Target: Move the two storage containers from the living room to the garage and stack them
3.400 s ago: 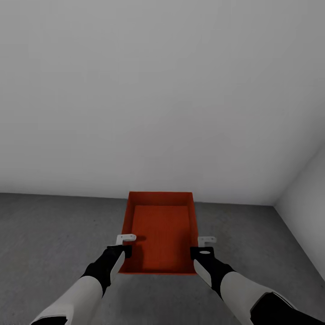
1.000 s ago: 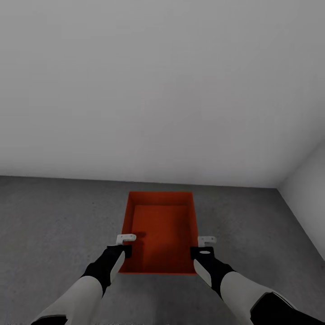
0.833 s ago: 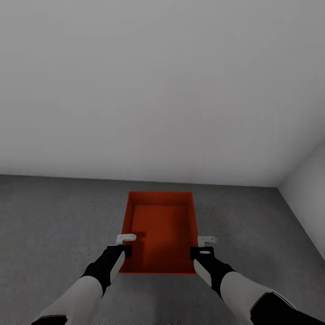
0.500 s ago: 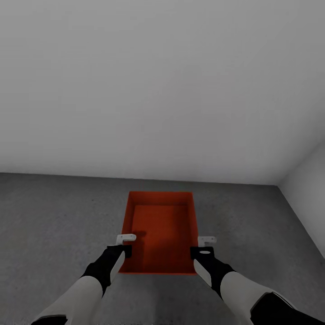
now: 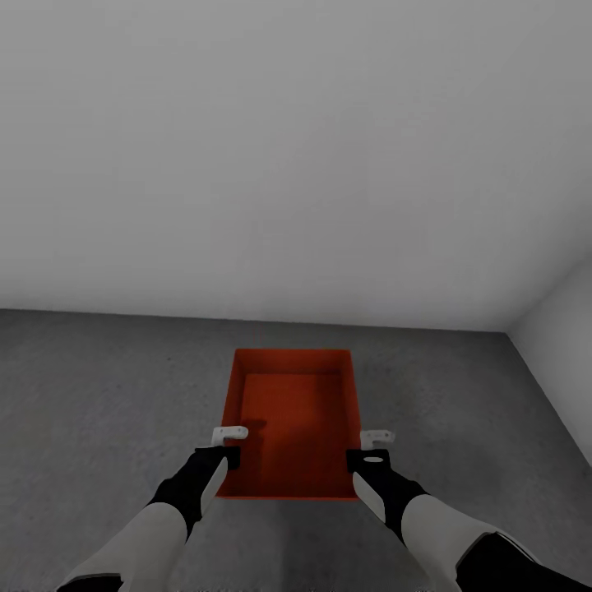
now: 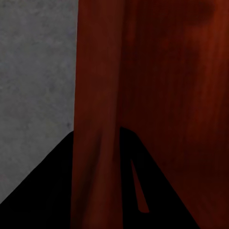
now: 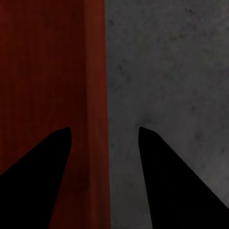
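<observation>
The bin has moved back from the wall with you since the earlier frames, so more floor (image 5: 99,395) shows below the wall (image 5: 296,164), while the bin stays put between your arms.

You face the pale wall at 12 o'clock, with a side wall (image 5: 567,362) at 3 o'clock. Dark concrete floor runs under everything.

Your bin (image 5: 292,423) sits dead centre, open side up, whether lifted or resting you cannot tell.

Your left tool (image 5: 228,444) is clamped on the bin's 9 o'clock wall, one finger (image 6: 157,191) inside, one outside. Your right tool (image 5: 374,448) straddles the 3 o'clock wall (image 7: 98,119), fingers either side; firm contact cannot be told.
</observation>
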Controlling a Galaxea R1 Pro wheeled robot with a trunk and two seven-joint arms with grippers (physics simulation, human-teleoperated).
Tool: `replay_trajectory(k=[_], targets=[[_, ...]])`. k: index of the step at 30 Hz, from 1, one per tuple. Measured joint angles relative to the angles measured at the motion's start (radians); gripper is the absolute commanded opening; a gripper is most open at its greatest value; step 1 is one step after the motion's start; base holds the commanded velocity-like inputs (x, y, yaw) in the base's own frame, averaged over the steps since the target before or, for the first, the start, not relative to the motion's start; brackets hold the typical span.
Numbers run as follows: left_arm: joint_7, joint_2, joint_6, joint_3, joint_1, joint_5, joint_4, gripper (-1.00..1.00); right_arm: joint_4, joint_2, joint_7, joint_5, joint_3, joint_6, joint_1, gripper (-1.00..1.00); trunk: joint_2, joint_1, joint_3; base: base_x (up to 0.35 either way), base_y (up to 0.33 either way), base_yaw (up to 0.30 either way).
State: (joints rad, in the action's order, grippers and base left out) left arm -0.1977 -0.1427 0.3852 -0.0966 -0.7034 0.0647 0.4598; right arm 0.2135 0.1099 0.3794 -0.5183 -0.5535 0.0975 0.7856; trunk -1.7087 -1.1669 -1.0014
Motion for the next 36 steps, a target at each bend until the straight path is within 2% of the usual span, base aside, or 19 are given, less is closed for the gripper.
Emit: replay_trajectory(k=[28, 36], targets=[[0.000, 0.000, 0.001, -0.001, 0.000, 0.001, 0.000, -1.00, -0.001, 0.000, -0.001, 0.000, 0.001, 0.000, 0.000, -1.00, 0.000, 0.000, -0.040, 0.000, 0.000, 0.000], [0.000, -0.001, 0.001, -0.001, 0.000, 0.002, 0.000, -1.00, -0.001, 0.000, -0.001, 0.000, 0.001, 0.000, 0.000, -1.00, -0.056, -0.031, -0.066, 0.000, 0.000, 0.000]])
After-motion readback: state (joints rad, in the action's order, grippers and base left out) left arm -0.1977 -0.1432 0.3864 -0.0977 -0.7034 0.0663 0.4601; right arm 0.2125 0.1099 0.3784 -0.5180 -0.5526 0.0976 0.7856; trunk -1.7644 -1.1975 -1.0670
